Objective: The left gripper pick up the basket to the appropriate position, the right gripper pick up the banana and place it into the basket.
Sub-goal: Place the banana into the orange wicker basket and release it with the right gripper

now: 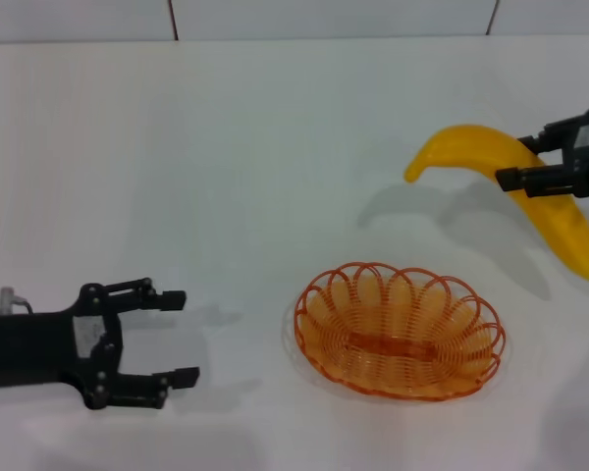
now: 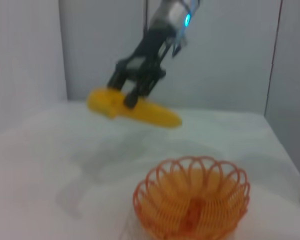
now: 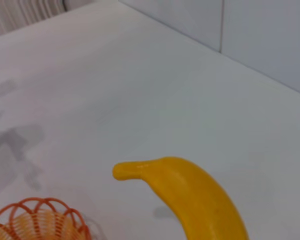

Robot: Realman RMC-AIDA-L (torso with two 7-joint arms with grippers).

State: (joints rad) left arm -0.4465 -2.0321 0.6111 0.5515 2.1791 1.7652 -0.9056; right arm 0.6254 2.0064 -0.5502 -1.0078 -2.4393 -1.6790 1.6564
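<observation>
The orange wire basket [image 1: 400,330] stands on the white table, front centre-right; it also shows in the left wrist view [image 2: 192,204] and partly in the right wrist view [image 3: 37,221]. My left gripper [image 1: 175,337] is open and empty, low at the front left, a short way left of the basket. My right gripper [image 1: 512,161] is shut on the yellow banana [image 1: 540,208] and holds it in the air, behind and to the right of the basket. The left wrist view shows the right gripper [image 2: 127,90] on the banana [image 2: 135,110]. The banana's stem end shows in the right wrist view [image 3: 185,195].
The white table [image 1: 226,157] stretches wide to the back and left. A pale tiled wall [image 1: 324,18] runs along its far edge.
</observation>
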